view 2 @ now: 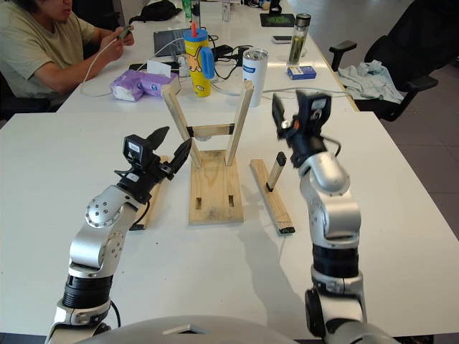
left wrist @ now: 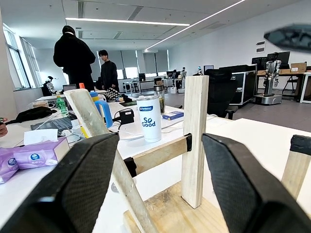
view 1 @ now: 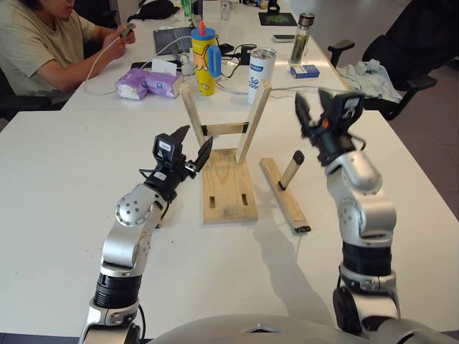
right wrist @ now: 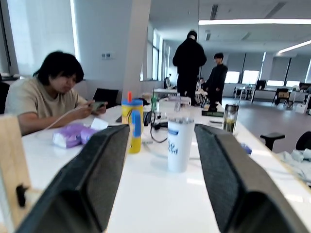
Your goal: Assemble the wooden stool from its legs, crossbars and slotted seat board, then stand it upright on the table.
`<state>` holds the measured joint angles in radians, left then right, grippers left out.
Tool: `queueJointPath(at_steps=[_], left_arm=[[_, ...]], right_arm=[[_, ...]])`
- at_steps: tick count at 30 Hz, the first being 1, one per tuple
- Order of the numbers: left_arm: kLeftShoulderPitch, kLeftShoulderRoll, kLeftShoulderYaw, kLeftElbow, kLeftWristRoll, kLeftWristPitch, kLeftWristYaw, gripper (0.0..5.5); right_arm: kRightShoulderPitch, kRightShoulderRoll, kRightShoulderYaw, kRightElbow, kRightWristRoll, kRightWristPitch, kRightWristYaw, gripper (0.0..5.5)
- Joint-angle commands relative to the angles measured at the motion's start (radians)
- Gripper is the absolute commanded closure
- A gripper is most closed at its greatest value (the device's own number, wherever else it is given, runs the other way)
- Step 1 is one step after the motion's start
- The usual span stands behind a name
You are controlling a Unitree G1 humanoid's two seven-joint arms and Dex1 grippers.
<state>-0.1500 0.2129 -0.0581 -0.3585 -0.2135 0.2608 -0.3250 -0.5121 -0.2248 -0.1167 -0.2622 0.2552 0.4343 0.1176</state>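
The slotted seat board lies flat at the table's middle. Two legs stand up from its far end, leaning apart and joined by a crossbar. Right of the board lies another leg with a short crossbar sticking up from it. A further leg lies left of the board, partly under my left arm. My left gripper is open beside the standing frame's left leg, fingers apart. My right gripper is open and empty, raised above the table right of the frame.
A second table behind holds a yellow bottle, a white tumbler, tissue packs, cables and a dark bottle. A seated person is at its left end. An office chair stands at the right.
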Motion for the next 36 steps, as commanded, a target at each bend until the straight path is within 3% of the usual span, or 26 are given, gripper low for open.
queueJointPath(at_steps=[1,8,16,22,26,30,34,36], left_arm=[[-0.009,-0.007,-0.008,0.011,0.008,-0.004,0.002,2.34],[-0.012,-0.01,0.003,0.016,0.004,-0.005,0.003,2.34],[-0.023,-0.015,0.003,0.029,0.009,-0.014,0.01,2.34],[-0.018,-0.013,0.011,0.032,0.006,-0.021,0.012,2.34],[-0.009,-0.015,0.015,0.027,0.007,-0.023,0.019,2.34],[0.003,-0.017,0.017,0.012,0.007,-0.022,0.028,2.34],[0.021,-0.011,0.017,-0.003,0.005,-0.012,0.03,2.34],[0.032,-0.009,0.017,-0.013,0.004,-0.005,0.03,2.34]], right_arm=[[-0.077,0.011,-0.016,0.111,-0.005,-0.018,-0.008,3.0],[0.293,0.098,0.092,0.257,-0.011,0.237,-0.021,3.0],[0.117,0.042,0.074,0.255,-0.05,0.063,0.029,3.0],[0.046,0.003,0.092,0.011,-0.074,-0.117,0.09,3.0],[0.123,-0.03,0.199,-0.181,0.018,0.016,0.216,3.0],[0.41,-0.147,0.268,-0.277,0.142,0.228,0.338,3.0],[0.615,-0.183,0.146,-0.298,0.247,0.321,0.356,3.0],[0.658,-0.182,0.064,-0.301,0.273,0.327,0.33,2.71]])
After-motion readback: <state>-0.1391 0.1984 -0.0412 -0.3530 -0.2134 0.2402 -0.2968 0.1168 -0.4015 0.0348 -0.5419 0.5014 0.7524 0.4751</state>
